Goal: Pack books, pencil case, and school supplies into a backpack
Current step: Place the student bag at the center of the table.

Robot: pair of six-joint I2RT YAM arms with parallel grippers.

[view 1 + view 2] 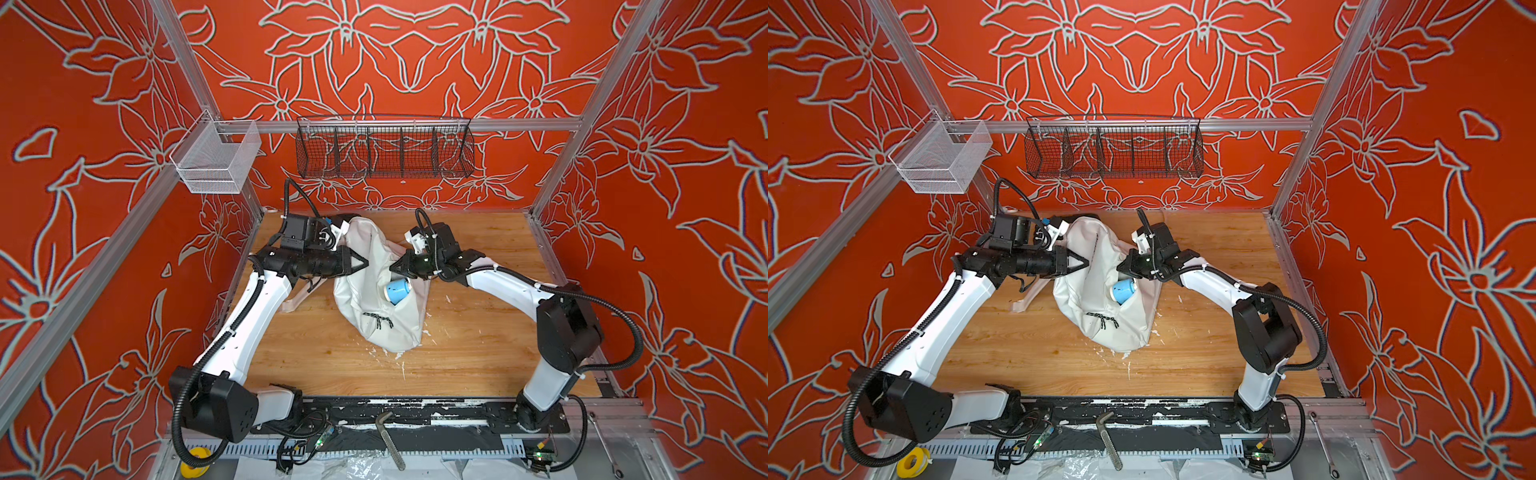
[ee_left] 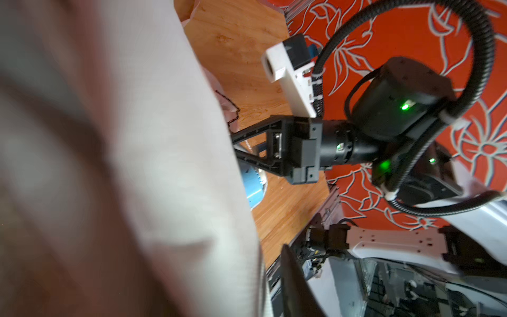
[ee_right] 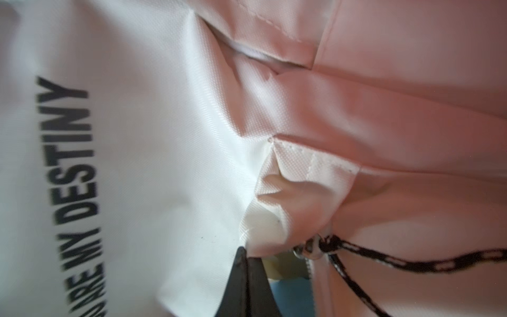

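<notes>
backpack (image 1: 374, 328) lies crumpled in the middle of the desk (image 1: 478, 345). sharpener (image 1: 398, 290) rests on it, partly sunk in the cloth on the side nearest the right arm. in both top views it looks lodged at an opening rather than dropped fully inside, so this item seems only half packed.

right tool (image 1: 395, 269) is closed, touching the backpack just beside the sharpener. in the right wrist view its fingertips (image 3: 241, 269) meet at a fabric edge next to the zip cord (image 3: 411, 264). whether a fold is pinched between them cannot be told. the placement suggests it is there to work that edge or nudge the sharpener in.

left tool (image 1: 364, 262) points at the opposite flank of the backpack, probably to brace the soft bag against sliding. open or closed cannot be told, since blurred cloth fills about half of its wrist view.

books and pencil case are not in view. they may be inside already.
</notes>
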